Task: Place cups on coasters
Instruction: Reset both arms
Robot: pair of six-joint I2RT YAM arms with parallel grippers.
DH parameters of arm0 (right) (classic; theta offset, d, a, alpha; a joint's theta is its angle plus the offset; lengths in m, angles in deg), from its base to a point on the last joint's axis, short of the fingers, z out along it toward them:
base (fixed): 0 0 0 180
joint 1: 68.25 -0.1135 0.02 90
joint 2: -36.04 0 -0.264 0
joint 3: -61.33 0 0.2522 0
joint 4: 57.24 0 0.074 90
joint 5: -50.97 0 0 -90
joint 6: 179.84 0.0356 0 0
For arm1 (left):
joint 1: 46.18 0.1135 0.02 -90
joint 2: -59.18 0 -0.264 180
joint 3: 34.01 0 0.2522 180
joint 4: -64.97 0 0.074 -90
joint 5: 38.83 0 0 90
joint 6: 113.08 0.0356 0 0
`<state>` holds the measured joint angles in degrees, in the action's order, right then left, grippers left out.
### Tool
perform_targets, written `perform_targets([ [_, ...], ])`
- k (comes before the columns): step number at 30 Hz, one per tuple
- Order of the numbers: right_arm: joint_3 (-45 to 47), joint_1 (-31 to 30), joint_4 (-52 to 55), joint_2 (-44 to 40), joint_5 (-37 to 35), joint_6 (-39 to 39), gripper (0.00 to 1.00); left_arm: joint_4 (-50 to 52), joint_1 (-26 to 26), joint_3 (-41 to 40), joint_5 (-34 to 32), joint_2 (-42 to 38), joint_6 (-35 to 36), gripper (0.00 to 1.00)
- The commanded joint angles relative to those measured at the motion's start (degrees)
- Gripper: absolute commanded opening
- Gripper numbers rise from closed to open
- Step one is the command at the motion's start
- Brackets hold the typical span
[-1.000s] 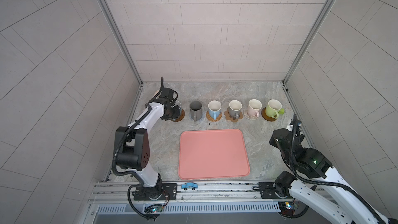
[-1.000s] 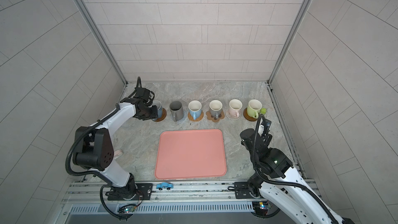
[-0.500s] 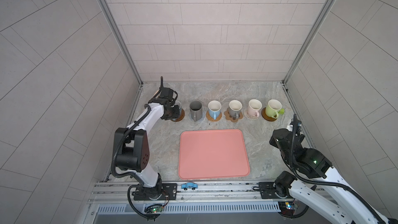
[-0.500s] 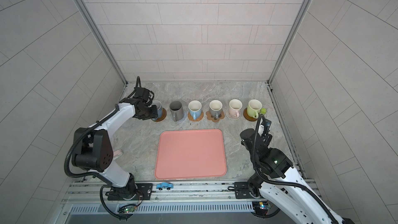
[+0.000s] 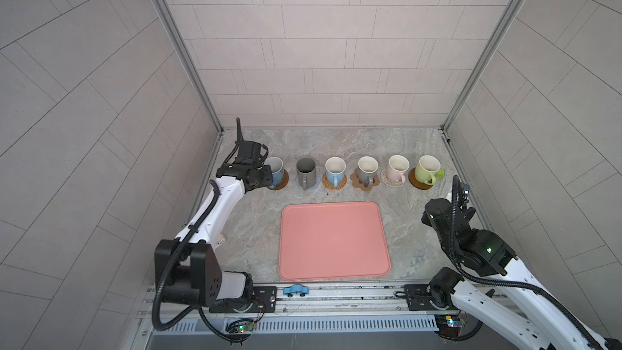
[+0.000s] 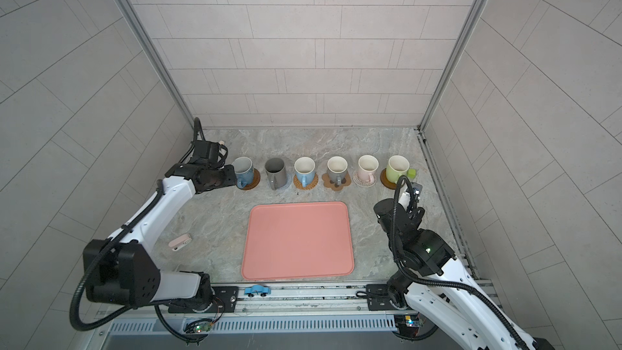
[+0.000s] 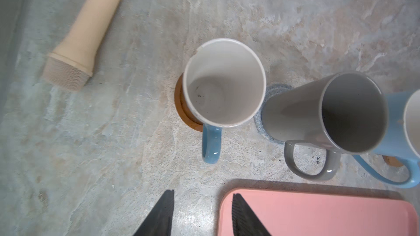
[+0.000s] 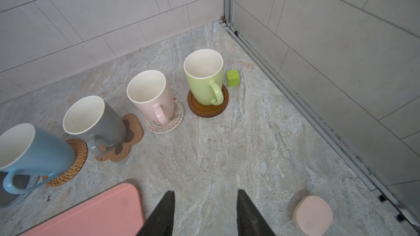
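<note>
Lined up along the back of the worktop [image 5: 336,143]: six mugs [image 5: 367,168], each upright on its own coaster [image 5: 343,183], from blue-handled mug [image 7: 223,82] on wooden disc [image 7: 178,101] to green mug [image 8: 203,76]. Released and empty, left end effector [image 7: 202,192] just short of that blue handle. Likewise released, right end effector [image 8: 205,191] over bare worktop beside pink tray [image 8: 91,214].

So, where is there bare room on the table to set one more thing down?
Bare marble lies between the mug row and the back wall, and the pink tray holds nothing. Crowded: the six mugs stand close side by side, with only a thin strip between them and the tray.
</note>
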<state>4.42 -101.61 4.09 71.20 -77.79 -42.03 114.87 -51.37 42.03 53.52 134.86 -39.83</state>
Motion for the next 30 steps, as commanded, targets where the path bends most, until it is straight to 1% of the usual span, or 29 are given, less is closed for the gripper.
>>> perform_targets([
  [1,2.4,0.7,-5.3,-1.1,-6.1,-6.8,0.49,-3.8,0.7,-4.4,-5.7,-6.1,-1.1,0.53],
  [3,3.8,1.4,-9.3,-1.4,-6.7,-11.6,0.51,-7.5,1.0,-8.3,-7.9,-10.2,-1.3,0.58],
  [4,4.6,2.0,-11.4,-1.5,-6.8,-14.2,0.54,-9.9,1.2,-10.9,-9.0,-12.3,-1.3,0.62],
  [7,6.8,4.2,-17.5,-1.2,-6.6,-20.8,0.63,-15.1,1.4,-16.7,-12.0,-18.0,-0.5,0.69],
  [9,8.8,6.2,-20.9,-0.7,-6.1,-23.5,0.68,-18.4,1.6,-20.5,-14.0,-20.8,0.0,0.72],
  [10,9.7,7.4,-22.6,-0.4,-5.5,-24.9,0.70,-20.4,1.8,-22.4,-15.1,-21.9,0.2,0.77],
  [13,12.2,11.0,-28.0,0.7,-2.9,-28.6,0.77,-25.5,2.0,-27.3,-18.3,-24.2,0.9,0.83],
  [14,13.0,12.2,-29.6,1.2,-1.8,-29.6,0.81,-26.8,2.0,-28.4,-19.0,-24.5,1.2,0.87],
  [15,13.8,13.8,-31.2,1.8,-0.4,-30.5,0.88,-28.1,2.1,-29.7,-19.9,-24.8,1.5,0.97],
  [16,14.5,15.4,-32.8,2.6,1.0,-31.4,0.98,-29.8,2.2,-31.3,-20.3,-24.9,2.8,1.00],
  [17,15.0,16.6,-34.0,3.1,2.1,-31.7,0.99,-32.4,2.2,-32.8,-20.1,-24.8,4.3,1.00],
  [19,15.9,18.5,-36.6,4.5,2.5,-32.3,0.99,-37.5,2.2,-36.3,-22.2,-25.4,5.3,1.00],
  [24,19.1,22.4,-47.6,9.1,6.4,-39.1,1.00,-50.6,2.2,-44.3,-25.7,-24.5,7.6,1.00],
  [27,20.3,25.8,-53.6,15.0,9.8,-41.0,1.00,-55.6,2.3,-47.0,-27.4,-21.3,7.3,1.00],
  [29,20.3,27.8,-56.2,19.6,12.0,-41.3,1.00,-57.7,2.2,-47.7,-27.9,-18.7,6.6,1.00],
  [30,20.5,28.6,-57.9,22.0,12.7,-41.3,1.00,-60.3,2.3,-48.0,-28.7,-17.1,6.7,1.00],
])
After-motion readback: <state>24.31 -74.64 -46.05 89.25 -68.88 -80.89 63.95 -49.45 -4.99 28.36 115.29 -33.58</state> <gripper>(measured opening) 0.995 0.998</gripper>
